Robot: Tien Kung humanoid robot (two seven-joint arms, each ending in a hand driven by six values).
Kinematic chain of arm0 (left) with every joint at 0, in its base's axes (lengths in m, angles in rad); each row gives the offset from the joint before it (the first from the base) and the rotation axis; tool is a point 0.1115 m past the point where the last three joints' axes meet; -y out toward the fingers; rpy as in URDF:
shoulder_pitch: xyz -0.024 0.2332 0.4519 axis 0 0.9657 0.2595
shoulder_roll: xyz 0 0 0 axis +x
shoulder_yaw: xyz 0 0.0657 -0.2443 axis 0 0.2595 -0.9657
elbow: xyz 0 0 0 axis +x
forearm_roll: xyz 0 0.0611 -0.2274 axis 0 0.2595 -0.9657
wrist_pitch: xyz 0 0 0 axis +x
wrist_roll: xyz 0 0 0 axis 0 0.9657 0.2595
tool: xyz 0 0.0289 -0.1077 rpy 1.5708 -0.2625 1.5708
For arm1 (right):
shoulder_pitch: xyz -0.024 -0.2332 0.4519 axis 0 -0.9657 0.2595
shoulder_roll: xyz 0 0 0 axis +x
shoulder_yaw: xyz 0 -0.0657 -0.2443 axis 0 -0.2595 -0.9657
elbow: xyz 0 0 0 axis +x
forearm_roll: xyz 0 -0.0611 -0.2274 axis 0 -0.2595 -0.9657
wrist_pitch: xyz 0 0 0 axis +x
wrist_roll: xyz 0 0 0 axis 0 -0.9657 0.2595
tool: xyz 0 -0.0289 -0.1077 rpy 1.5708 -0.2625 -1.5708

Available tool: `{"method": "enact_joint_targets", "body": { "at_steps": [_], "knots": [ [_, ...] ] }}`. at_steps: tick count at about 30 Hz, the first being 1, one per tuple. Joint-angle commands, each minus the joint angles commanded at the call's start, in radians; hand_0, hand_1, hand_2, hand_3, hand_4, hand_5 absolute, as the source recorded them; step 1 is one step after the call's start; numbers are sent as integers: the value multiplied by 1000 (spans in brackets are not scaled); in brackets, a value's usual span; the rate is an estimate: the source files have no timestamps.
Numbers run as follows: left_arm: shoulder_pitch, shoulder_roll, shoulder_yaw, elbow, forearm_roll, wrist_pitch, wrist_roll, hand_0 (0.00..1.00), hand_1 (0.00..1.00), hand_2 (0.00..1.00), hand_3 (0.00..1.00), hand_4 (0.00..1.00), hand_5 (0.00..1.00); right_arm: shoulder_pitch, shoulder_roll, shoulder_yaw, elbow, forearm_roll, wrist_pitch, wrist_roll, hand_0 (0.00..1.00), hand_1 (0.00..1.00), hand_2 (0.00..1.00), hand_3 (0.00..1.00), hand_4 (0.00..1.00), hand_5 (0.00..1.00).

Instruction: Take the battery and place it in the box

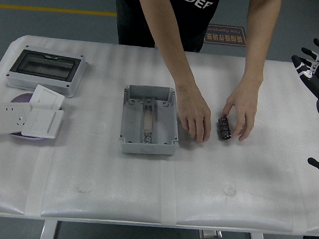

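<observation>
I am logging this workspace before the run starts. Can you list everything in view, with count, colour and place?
box: 1, grey, open, table centre
battery: 1, dark, right of the box, between the person's hands
enclosure with dark window: 1, grey, far left
switch and socket plates: 3, white, left edge, over a purple dish
table: 1, white
person's hands: 2, one beside the box, one at the battery
right hand: black and white, raised at right edge, fingers spread
</observation>
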Motion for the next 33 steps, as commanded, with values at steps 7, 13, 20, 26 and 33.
{"method": "enact_joint_targets", "body": {
  "at_steps": [7,13,20,26,33],
  "knots": [
    [-2,-1,8,0,-4,0,-5,706,680,513,565,612,214,-6,-11,14,-4,-5,-1,-2,764,747,831,929,869,487],
    [-2,-2,11,0,-5,-1,-6,705,679,512,564,612,213,-6,-42,1,4,-32,-5,-11,764,746,831,929,868,492],
    [-4,-1,14,0,-7,-1,-6,705,679,513,565,614,211,15,-96,-50,21,-122,-14,-41,764,746,831,928,868,491],
    [-6,3,6,0,2,-1,-4,705,678,513,565,614,210,66,-176,-172,36,-257,0,-101,762,745,832,927,868,489],
    [-3,1,10,0,-8,-1,-5,705,679,513,564,616,209,80,-204,-203,24,-302,11,-109,761,744,833,928,867,484]
  ]
}}
